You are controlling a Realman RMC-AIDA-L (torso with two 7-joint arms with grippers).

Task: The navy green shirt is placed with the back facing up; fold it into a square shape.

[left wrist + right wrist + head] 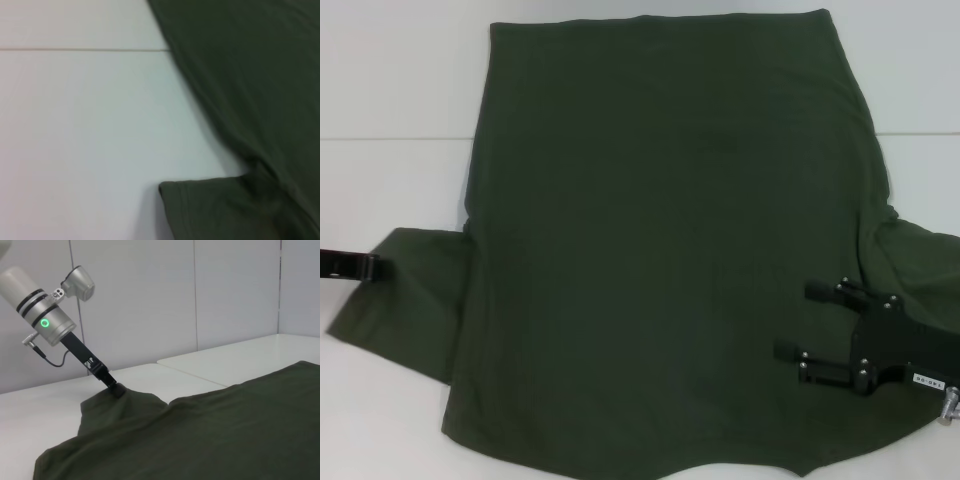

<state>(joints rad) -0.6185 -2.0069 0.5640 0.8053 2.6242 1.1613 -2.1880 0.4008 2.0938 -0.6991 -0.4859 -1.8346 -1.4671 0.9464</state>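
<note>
**On the white table: a soft shirt to take by its sleeves**

On the white table (pixel 380 80) in front of me, the shirt (pixel 660 250) lies spread flat, plain side up, covering most of the surface, with one sleeve sticking out to each side near me.

My left gripper (pixel 368 266) sits at the outer edge of the left sleeve (pixel 410 290). Seen from my right wrist, its tip presses down into a small raised peak of cloth, so I judge it is clenched on the sleeve hem, though I cannot see the fingers plainly. My right gripper (pixel 798 320) hangs over the right side of the body panel, just inward of the right sleeve (pixel 920 260). Its two fingers stand apart, released, with nothing between them.

I expect the cloth to be light, limp and not fragile. It will drape and sag from any point I lift, and it wrinkles readily, as the creases near the right armpit already show. A pinch through a hem or seam should hold best, since doubled cloth is thicker. For my right side, the sleeve edge looks like the sensible place to grip, matching the left. Lifting low and evenly should keep the fold straight.
</note>
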